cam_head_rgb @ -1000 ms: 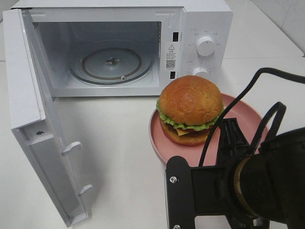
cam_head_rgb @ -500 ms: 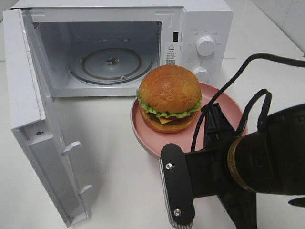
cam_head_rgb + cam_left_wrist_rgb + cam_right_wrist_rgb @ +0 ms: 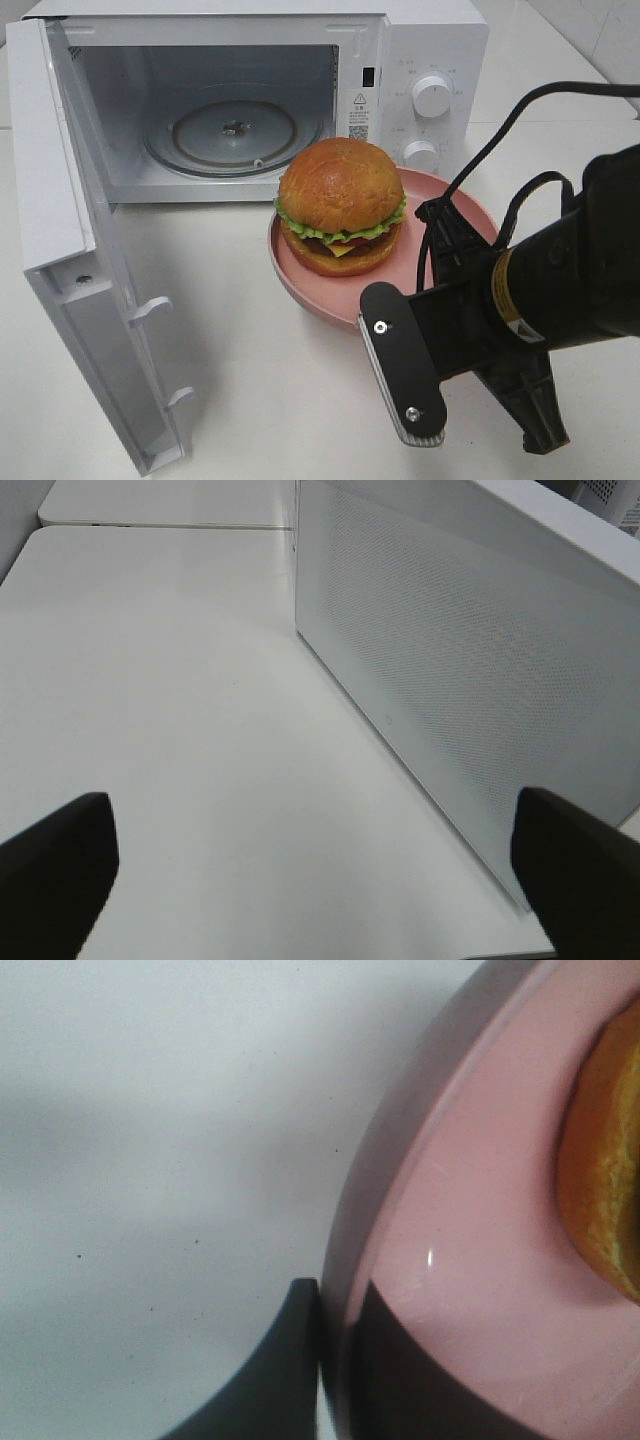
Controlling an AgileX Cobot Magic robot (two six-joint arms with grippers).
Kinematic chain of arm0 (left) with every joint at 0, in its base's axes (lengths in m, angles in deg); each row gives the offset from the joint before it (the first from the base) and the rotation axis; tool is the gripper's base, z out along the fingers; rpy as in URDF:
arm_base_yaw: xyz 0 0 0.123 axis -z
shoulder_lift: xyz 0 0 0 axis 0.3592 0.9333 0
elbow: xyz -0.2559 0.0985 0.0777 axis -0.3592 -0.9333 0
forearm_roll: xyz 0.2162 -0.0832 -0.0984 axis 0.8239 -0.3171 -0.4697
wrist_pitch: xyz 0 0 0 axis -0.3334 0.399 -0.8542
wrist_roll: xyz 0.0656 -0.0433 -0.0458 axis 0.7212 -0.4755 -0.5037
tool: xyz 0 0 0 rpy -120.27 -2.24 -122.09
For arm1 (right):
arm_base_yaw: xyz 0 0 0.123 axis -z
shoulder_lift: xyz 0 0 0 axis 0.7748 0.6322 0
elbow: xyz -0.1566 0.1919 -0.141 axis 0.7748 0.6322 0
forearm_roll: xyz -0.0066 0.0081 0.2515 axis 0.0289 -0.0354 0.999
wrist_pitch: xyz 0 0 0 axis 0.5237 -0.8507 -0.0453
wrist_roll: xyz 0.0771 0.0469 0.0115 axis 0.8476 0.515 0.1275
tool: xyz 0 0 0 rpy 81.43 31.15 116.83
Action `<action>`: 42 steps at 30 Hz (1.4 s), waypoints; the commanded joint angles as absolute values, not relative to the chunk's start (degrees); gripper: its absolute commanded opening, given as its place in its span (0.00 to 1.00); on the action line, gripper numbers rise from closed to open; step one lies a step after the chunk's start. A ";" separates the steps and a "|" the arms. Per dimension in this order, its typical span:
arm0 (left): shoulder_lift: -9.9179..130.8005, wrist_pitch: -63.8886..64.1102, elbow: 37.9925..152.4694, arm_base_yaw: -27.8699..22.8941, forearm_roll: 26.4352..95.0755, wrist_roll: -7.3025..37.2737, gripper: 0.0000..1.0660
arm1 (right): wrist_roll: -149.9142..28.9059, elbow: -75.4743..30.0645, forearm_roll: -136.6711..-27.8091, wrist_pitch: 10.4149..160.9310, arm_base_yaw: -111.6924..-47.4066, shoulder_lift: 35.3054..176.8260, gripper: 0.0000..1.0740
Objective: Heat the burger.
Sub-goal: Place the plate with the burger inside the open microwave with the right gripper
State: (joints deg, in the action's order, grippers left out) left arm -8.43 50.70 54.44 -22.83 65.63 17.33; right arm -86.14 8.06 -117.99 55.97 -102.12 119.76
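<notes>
1. Two arms belong to this rig, but only the right arm (image 3: 560, 290) shows in the high view. It reaches in from the lower right corner, its forearm slanting up and leftward toward the near right rim of the pink plate (image 3: 300, 290).
2. The wrist is rolled, so the black camera bracket (image 3: 400, 365) hangs out toward the lower left, and a black cable (image 3: 500, 125) loops above the arm.
3. The right jaws are clamped on the plate's rim. In the right wrist view one dark finger (image 3: 295, 1360) lies outside the rim and the other (image 3: 400, 1380) on the pink inner face.
4. The burger (image 3: 340, 205) sits upright on the plate, toward the plate's left side. It is just in front of the microwave (image 3: 430, 50), below the divide between the cavity and the control panel.
5. Whether the plate rests on the worktop (image 3: 270, 400) or hangs just above it cannot be told.
6. The microwave door (image 3: 60, 200) stands wide open at the left, and the glass turntable (image 3: 235, 135) inside is bare.
7. The left jaws are spread wide. Their two dark fingertips (image 3: 55, 870) sit at the far corners of the left wrist view, gripping nothing, above the white worktop and beside a perforated white panel (image 3: 470, 680).
</notes>
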 commanded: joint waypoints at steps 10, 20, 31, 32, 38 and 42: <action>-9.23 50.19 54.49 -23.00 65.45 17.28 0.94 | -115.02 6.40 -101.66 60.95 -93.01 119.13 0.00; -9.23 50.19 54.49 -23.00 65.45 17.28 0.94 | -132.67 6.40 -89.46 64.90 -87.86 119.13 0.00; -9.23 50.19 54.49 -23.00 65.45 17.28 0.94 | -141.66 6.40 -82.41 66.45 -84.76 119.13 0.00; -9.23 50.19 54.49 -23.00 65.45 17.28 0.94 | -141.26 6.40 -83.04 66.45 -84.76 119.13 0.00; -9.23 50.19 54.49 -23.00 65.45 17.28 0.94 | -140.29 6.40 -84.93 67.02 -84.76 119.13 0.00; -9.23 50.19 54.49 -23.00 65.45 17.28 0.94 | -140.29 6.40 -84.88 69.54 -84.76 119.24 0.00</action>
State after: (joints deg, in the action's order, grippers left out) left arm -8.43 50.70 54.44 -22.83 65.63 17.33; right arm -140.92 7.20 -84.76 65.25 -84.94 119.82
